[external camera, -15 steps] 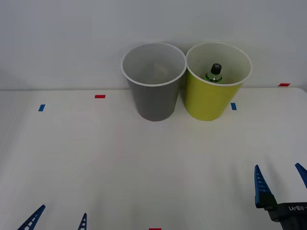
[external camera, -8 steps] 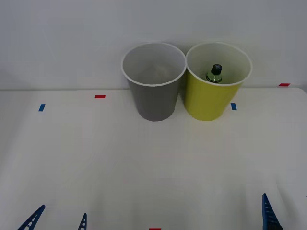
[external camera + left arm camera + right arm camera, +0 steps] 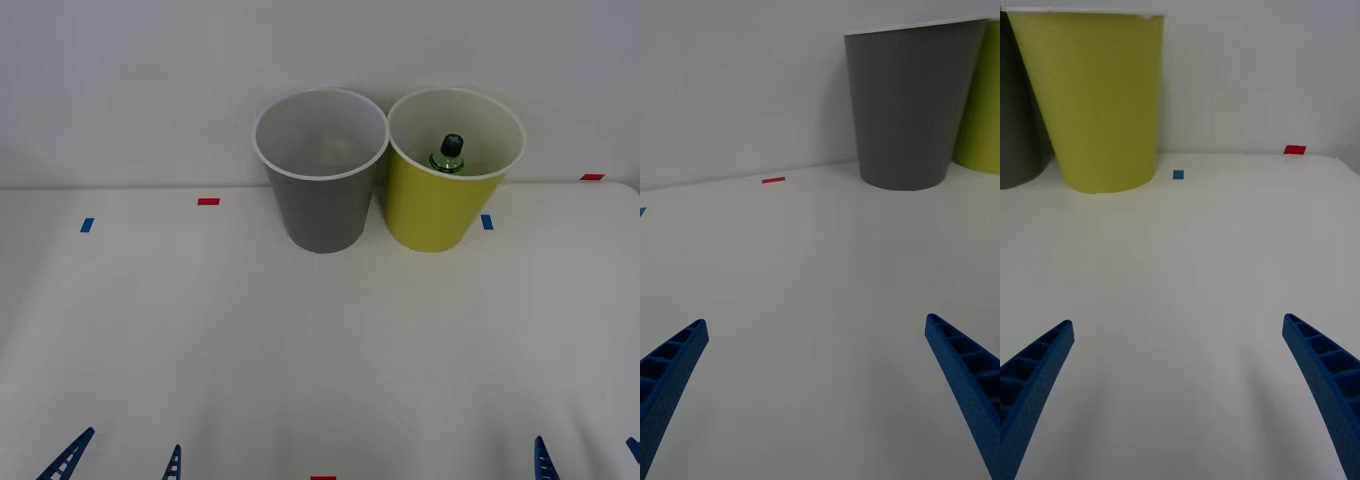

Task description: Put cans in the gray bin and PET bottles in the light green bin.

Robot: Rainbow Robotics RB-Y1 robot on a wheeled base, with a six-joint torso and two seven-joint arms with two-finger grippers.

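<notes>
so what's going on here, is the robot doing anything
Nothing is being handled. The green PET bottle stands inside the light green bin, beside the gray bin at the far side of the table. Both pincers are open and hold nothing, low at the near edge: the left pincer on the left, the right pincer on the right.

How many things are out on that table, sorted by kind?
Bins: 2, gray bin and green bin
Bottles: 1, bottle inside the green bin
Red tape marks: 3
Blue tape marks: 2
Total: 8
</notes>
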